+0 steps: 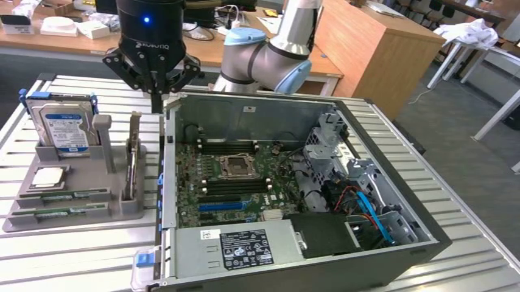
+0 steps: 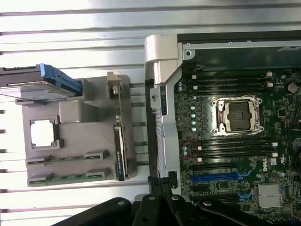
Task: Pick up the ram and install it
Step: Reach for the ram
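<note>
Two green ram sticks lie flat in the front slots of a grey holder (image 1: 122,210): one ram stick (image 1: 65,196) (image 2: 66,157) and a second ram stick (image 1: 61,213) (image 2: 66,178) closer to the table's front edge. My gripper (image 1: 158,92) (image 2: 162,181) hangs high above the table, over the open computer case's wall beside the holder. It is shut, with nothing between its fingers, and is well clear of the sticks. The motherboard (image 1: 243,201) (image 2: 282,113) in the case shows black memory slots (image 1: 235,184) (image 2: 235,148) on either side of the processor socket (image 1: 235,166) (image 2: 240,115).
The holder also carries an upright hard drive (image 1: 63,125) (image 2: 33,87), a square silver processor chip (image 1: 47,177) (image 2: 43,133) and an upright expansion card (image 1: 133,159) (image 2: 118,141). The open case (image 1: 374,182) fills the exterior view's right of the slatted metal table (image 1: 65,255).
</note>
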Motion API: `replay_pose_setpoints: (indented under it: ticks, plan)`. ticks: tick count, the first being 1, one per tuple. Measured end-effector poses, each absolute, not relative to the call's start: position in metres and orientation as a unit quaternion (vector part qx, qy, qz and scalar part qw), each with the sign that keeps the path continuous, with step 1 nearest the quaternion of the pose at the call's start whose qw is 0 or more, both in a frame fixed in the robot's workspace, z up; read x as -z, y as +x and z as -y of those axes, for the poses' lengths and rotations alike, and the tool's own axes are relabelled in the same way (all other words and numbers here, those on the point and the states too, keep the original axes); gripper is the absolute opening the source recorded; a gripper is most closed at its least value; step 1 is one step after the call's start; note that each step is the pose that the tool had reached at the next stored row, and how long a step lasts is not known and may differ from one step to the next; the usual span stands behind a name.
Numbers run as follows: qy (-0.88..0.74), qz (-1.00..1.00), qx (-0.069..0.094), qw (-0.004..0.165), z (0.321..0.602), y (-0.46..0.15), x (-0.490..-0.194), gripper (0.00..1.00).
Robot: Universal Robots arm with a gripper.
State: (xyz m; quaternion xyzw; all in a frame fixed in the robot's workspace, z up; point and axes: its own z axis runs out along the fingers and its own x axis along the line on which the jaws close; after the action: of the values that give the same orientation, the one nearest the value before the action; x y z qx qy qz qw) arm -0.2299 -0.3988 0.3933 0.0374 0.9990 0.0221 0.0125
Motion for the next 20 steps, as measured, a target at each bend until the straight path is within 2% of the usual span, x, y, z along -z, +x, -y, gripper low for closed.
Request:
replay_pose_setpoints:
  ticks: [20]
  plan:
    - [0.037,-0.999,-0.022,0.012,0.399,-0.249,-0.393,0.1]
